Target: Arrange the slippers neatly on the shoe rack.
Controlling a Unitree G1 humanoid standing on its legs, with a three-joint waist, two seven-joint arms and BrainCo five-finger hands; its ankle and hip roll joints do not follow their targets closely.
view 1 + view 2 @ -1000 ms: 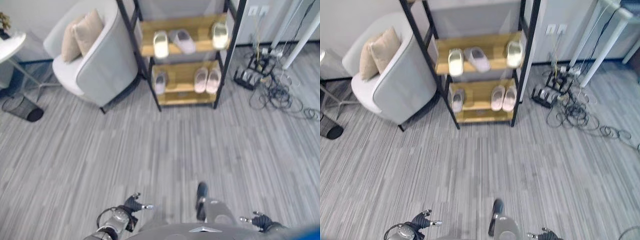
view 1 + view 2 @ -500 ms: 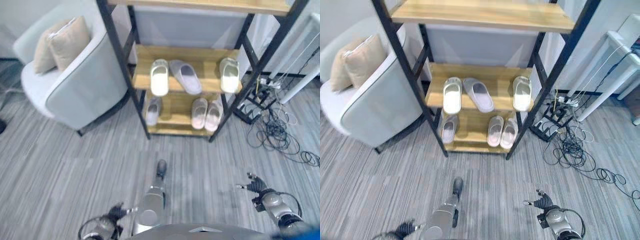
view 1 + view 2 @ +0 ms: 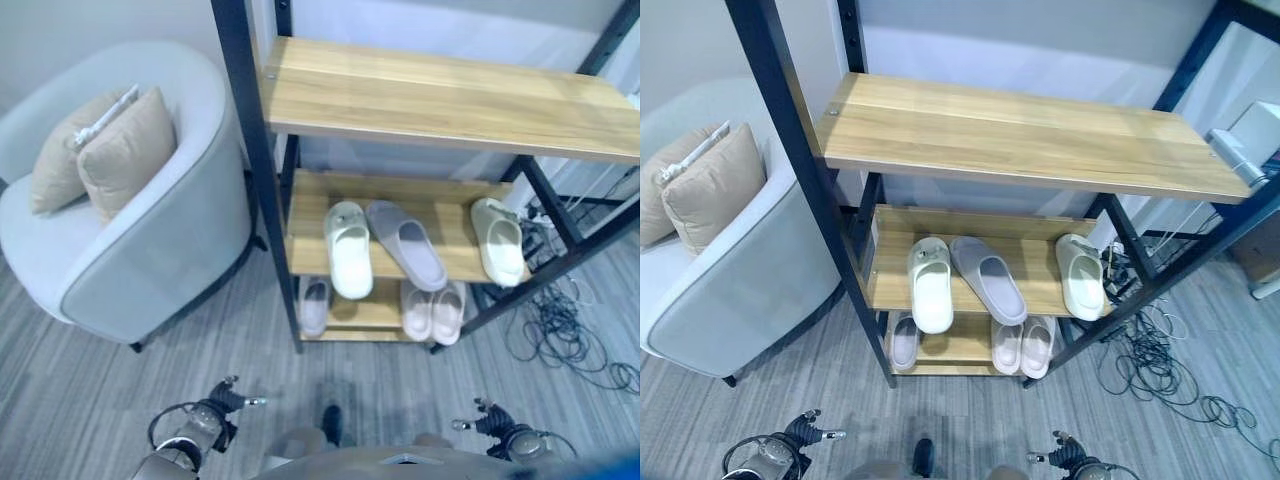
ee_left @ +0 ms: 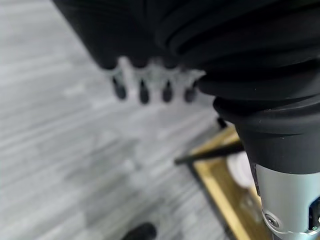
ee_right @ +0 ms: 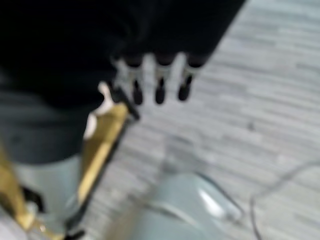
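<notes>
on the middle wooden board of the black-framed shoe rack [image 3: 770, 120] lie three slippers: a cream-white slipper [image 3: 931, 283] near the left edge, a grey slipper [image 3: 989, 278] just beside it and turned at a slant, and a pale green slipper [image 3: 1081, 275] near the right edge, apart from the other two. on the lowest board sit three more: one pale lilac slipper [image 3: 904, 340] at the left and a pair of pale pink slippers [image 3: 1026, 344] side by side toward the right. the top board carries nothing. a light grey tub armchair [image 3: 150, 250] with two beige cushions [image 3: 100, 150] stands on the grey striped floor to the left of the rack, and a tangle of black cables [image 3: 1160, 375] lies on the floor at its right. the left hand [image 4: 150, 85] hangs low over the floor with fingers straight and holding nothing; the right hand [image 5: 157, 82] hangs low too, fingers relaxed and empty.
</notes>
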